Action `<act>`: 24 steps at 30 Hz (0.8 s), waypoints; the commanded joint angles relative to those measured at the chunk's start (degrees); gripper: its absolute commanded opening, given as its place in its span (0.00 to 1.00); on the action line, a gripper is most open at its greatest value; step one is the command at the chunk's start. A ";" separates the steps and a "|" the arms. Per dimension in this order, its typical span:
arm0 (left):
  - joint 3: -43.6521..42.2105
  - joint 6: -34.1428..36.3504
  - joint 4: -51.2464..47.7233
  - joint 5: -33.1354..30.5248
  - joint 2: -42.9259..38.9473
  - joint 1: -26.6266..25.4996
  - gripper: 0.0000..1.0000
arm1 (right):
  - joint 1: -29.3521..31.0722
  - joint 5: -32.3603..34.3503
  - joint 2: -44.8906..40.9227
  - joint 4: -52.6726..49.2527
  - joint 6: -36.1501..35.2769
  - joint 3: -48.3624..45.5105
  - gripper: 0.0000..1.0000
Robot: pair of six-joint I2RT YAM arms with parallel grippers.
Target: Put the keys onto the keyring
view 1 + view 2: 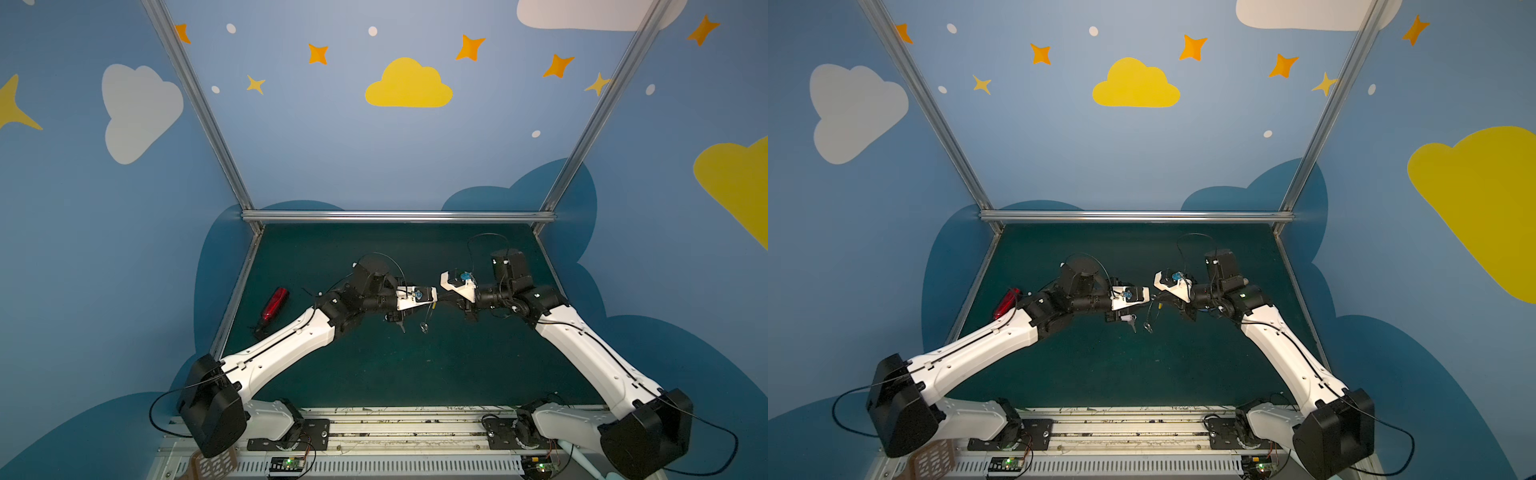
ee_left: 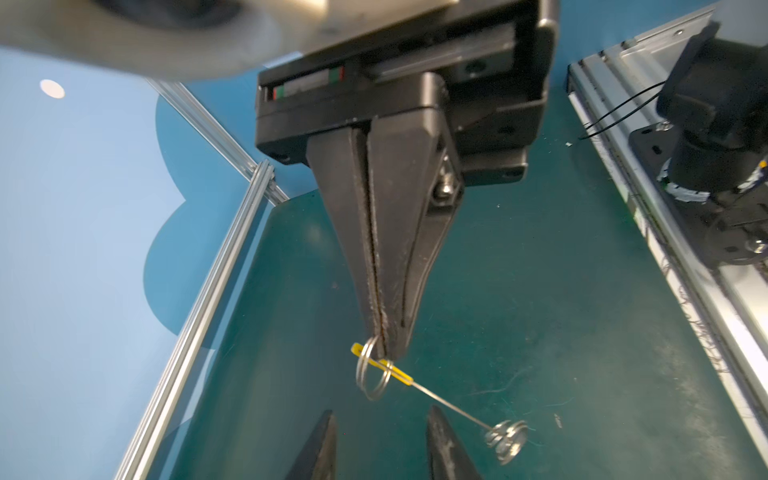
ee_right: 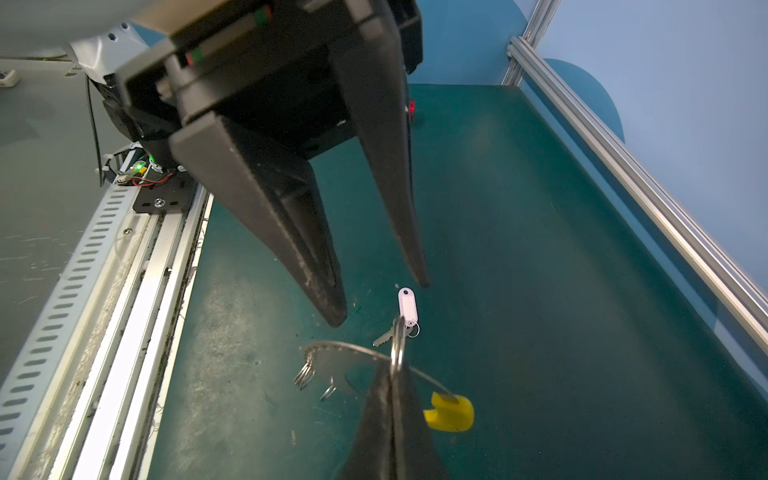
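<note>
Green matting covers the table, inside blue walls painted with clouds and stars. On it, as far as you can judge, lie the keys. The right wrist view shows the white tag and silver key just past the tips of your left gripper. In a top view the keys sit just under that gripper's wrist, and the left wrist view does not catch them.

The keyring hangs from your right gripper. Its jaws are pressed together on a silver loop threaded round the yellow arc. The left wrist view gives you the hoop edge-on, a thin line ending in a cluster of small loops. The right wrist view shows it as a thin, open curve instead. The keys are near the keyring, on the left gripper's side of it.

Your left gripper stands partly open with nothing between its fingers. Its tips point at the right gripper's tips, close but apart.

Both arms reach in from the near rail, forearms slanting toward the middle. The wrists are bent so the grippers face each other roughly level above the mat's centre.

A red object lies on the mat beside the left arm, well apart from the keys. In a top view that arm covers part of the red object.
</note>
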 commanded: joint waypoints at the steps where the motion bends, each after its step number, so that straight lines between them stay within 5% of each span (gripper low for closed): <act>1: 0.84 0.88 1.52 -2.22 0.02 -0.13 0.35 | 0.57 -0.57 0.62 -2.85 -1.07 2.15 0.00; 24: 0.71 1.70 1.02 4.60 1.40 -1.01 0.27 | 1.40 -1.62 0.48 -3.65 -2.11 2.64 0.00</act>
